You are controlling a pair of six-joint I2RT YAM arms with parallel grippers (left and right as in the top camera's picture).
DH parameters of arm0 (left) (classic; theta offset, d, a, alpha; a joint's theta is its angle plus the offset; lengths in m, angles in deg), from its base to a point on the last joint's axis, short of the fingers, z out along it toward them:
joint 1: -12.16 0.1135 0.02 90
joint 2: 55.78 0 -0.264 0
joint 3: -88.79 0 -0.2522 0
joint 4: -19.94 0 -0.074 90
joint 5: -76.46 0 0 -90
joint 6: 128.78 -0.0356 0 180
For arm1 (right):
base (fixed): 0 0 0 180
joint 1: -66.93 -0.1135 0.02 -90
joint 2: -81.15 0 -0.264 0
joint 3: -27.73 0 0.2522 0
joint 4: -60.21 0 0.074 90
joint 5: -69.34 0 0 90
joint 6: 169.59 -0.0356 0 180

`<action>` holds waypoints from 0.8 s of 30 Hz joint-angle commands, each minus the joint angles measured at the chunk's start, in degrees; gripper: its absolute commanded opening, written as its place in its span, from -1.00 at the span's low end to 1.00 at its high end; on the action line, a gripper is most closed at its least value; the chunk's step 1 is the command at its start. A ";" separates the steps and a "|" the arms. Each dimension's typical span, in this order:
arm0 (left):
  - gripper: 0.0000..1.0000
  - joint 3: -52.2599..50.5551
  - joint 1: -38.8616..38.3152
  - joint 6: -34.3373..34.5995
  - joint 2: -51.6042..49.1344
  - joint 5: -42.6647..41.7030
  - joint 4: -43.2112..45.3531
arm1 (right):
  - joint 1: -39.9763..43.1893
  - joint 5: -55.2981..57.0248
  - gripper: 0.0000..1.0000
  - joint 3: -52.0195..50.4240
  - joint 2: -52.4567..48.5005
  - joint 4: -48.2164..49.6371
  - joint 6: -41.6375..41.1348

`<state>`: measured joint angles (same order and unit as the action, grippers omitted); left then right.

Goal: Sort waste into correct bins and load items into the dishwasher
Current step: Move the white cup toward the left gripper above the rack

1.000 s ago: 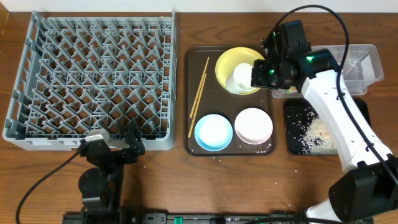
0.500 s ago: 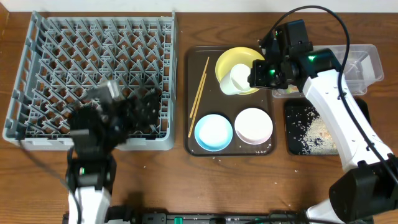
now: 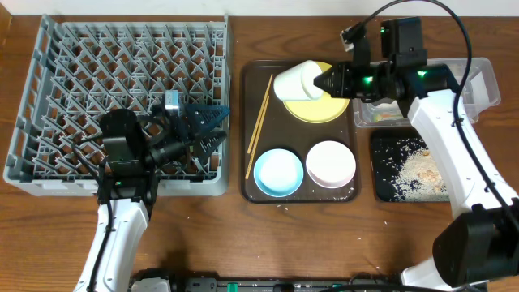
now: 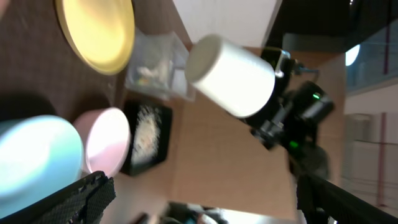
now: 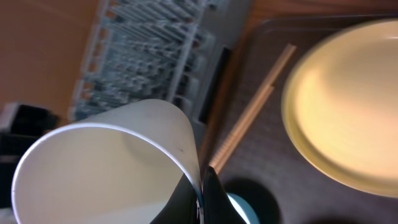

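Observation:
My right gripper is shut on the rim of the small white cup, holding it on its side in the air above the left edge of the yellow plate. In the right wrist view the fingers pinch the cup's wall. My left gripper is open and empty above the grey dish rack's front right corner, pointing at the cup. The chopsticks, blue bowl and white bowl lie on the brown tray.
The clear tub sits at the back right with pale waste inside. The black tray in front of it holds scattered rice crumbs. A few crumbs lie on the table by the brown tray's front edge.
My right gripper lifted the cup off the yellow plate and swung it up and left. My left arm rose a little and moved back and right over the rack, jaws open towards the cup.

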<state>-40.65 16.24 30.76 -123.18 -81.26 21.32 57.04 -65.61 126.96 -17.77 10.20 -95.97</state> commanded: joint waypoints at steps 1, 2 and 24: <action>0.94 1.05 0.24 4.83 0.09 -5.31 1.55 | 0.42 -15.21 -0.98 -3.76 -2.80 4.44 1.22; 0.95 1.05 0.24 4.66 0.09 -5.64 2.01 | 0.42 -18.69 -0.98 -4.98 -3.50 7.34 1.20; 0.94 1.05 0.22 1.84 0.09 -10.58 2.14 | -8.52 -36.28 -0.98 -7.61 -10.01 29.42 -2.03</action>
<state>-40.65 16.24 33.38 -123.18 -90.11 23.13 49.87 -99.58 119.03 -28.15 39.23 -97.39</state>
